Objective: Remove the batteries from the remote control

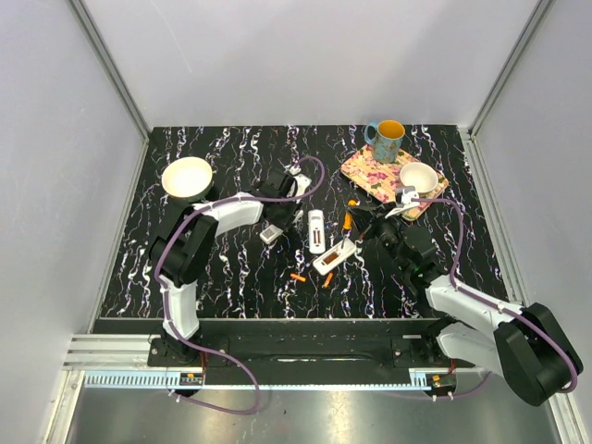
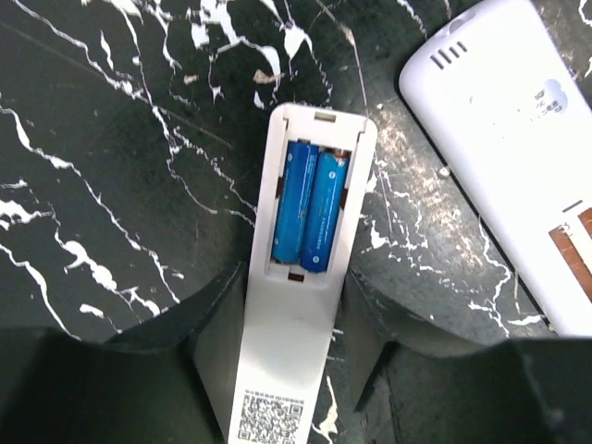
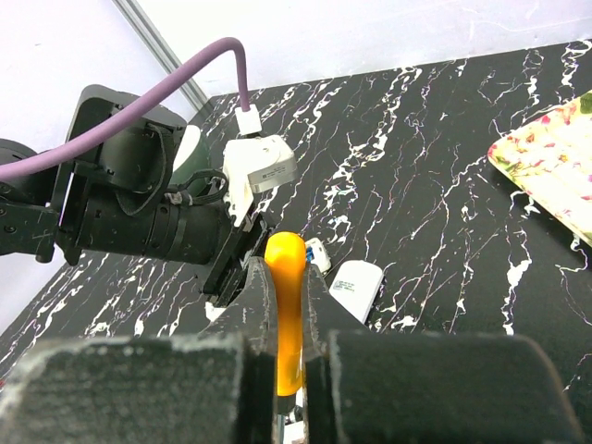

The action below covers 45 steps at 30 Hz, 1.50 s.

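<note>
The left gripper (image 2: 296, 282) straddles the remote (image 2: 296, 351). Its jaws are partly drawn in and look flush against both long edges, so I take it to be holding the remote down. Just ahead of its fingertips the bay lies open, with two blue batteries (image 2: 310, 208) side by side inside. The right gripper (image 3: 286, 277) is pinched shut on an orange-handled tool (image 3: 287, 319), which stands up between its jaws and pokes out past their tips.

I'd judge these cells light, rigid and slick. They are round enough to roll away once freed, and probably seated against spring contacts. The best hold looks to be across the middle of the barrel after one end is levered up.

Only the left wrist view shows the bay and the blue pair. From above, that hand (image 1: 275, 227) hides them. The top view alone shows two loose batteries (image 1: 297, 277) on the table, nearer the bases than either hand. A second remote (image 2: 518, 139) lies to the right of the left hand.
</note>
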Tool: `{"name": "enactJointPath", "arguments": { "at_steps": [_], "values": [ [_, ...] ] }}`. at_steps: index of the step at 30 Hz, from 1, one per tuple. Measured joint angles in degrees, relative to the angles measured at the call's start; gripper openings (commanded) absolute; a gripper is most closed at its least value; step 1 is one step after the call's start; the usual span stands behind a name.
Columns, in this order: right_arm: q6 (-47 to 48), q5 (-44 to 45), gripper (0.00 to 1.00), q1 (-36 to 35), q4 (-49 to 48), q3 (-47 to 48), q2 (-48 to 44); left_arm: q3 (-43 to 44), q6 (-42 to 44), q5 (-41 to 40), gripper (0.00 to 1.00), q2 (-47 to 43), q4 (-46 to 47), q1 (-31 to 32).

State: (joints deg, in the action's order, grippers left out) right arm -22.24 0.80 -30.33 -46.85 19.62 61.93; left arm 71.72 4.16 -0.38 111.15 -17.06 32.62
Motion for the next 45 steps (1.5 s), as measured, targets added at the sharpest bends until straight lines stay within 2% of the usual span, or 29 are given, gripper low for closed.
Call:
{"name": "enactJointPath", "arguments": {
  "at_steps": [3, 9, 16, 19, 20, 22, 24, 26, 30, 33, 36, 37, 38, 41, 42, 45],
  "values": [
    [-0.02, -0.07, 0.00, -0.02, -0.04, 0.00, 0.20, -1.18, -0.31, 0.66, 0.30, -0.68, 1.27, -0.15],
    [-0.11, -0.70, 0.00, 0.00, -0.11, 0.00, 2.03, -8.61, -2.03, 1.62, 0.29, -6.01, 3.89, 0.44],
    [-1.01, -2.12, 0.00, 0.00, -0.94, 0.00, 4.28, -14.62, -4.44, 1.40, 0.29, -11.30, 2.78, 5.60],
    [-1.60, -2.69, 0.00, 0.00, -1.60, 0.00, 5.14, -14.97, -4.68, 0.52, 0.33, -11.63, 2.32, 7.89],
    [-1.81, -3.04, 0.00, 0.00, -1.81, 0.00, 5.46, -14.99, -4.68, -0.02, 0.34, -11.63, 2.21, 8.44],
    [-2.29, -3.52, 0.00, 0.00, -2.29, 0.00, 6.27, -14.99, -4.70, -0.55, 0.51, -11.63, 2.10, 8.94],
    [-2.75, -3.69, 0.00, 0.00, -3.26, 0.00, 7.43, -15.10, -4.96, -0.66, 0.72, -11.76, 2.14, 9.07],
    [-3.37, -4.02, 0.00, 0.00, -4.26, 0.00, 8.68, -15.82, -6.08, 0.22, 0.79, -12.28, 2.03, 9.49],
    [-4.26, -4.96, 0.00, 0.00, -6.29, 0.00, 11.32, -18.23, -8.11, 0.46, 0.80, -16.20, 0.17, 11.08],
    [-4.74, -5.07, 0.00, -0.02, -7.32, 0.04, 12.87, -19.34, -9.46, 0.42, 0.75, -20.65, -0.61, 11.32],
    [-5.05, -5.22, 0.00, -0.07, -8.02, 0.44, 14.01, -21.07, -11.85, 0.15, 0.56, -27.50, -0.09, 11.32],
    [-5.07, -5.31, 0.00, -0.07, -8.17, 0.76, 14.43, -21.84, -12.63, 0.15, 0.48, -30.05, 0.33, 11.32],
    [-5.11, -5.44, 0.00, -0.07, -8.31, 1.05, 14.78, -22.51, -13.44, 0.26, 0.31, -32.20, 0.81, 11.32],
    [-5.25, -5.81, 0.00, -0.17, -8.92, 2.43, 16.17, -25.27, -16.13, 1.51, 0.05, -36.89, 3.52, 11.52],
    [-5.29, -6.03, 0.00, -0.20, -9.18, 2.93, 16.65, -26.05, -17.11, 1.86, 0.01, -37.40, 4.31, 11.65],
    [-5.60, -6.32, 0.00, -0.44, -9.55, 4.11, 17.77, -28.57, -19.80, 2.47, 0.00, -36.76, 6.67, 12.50]
  ]
}}
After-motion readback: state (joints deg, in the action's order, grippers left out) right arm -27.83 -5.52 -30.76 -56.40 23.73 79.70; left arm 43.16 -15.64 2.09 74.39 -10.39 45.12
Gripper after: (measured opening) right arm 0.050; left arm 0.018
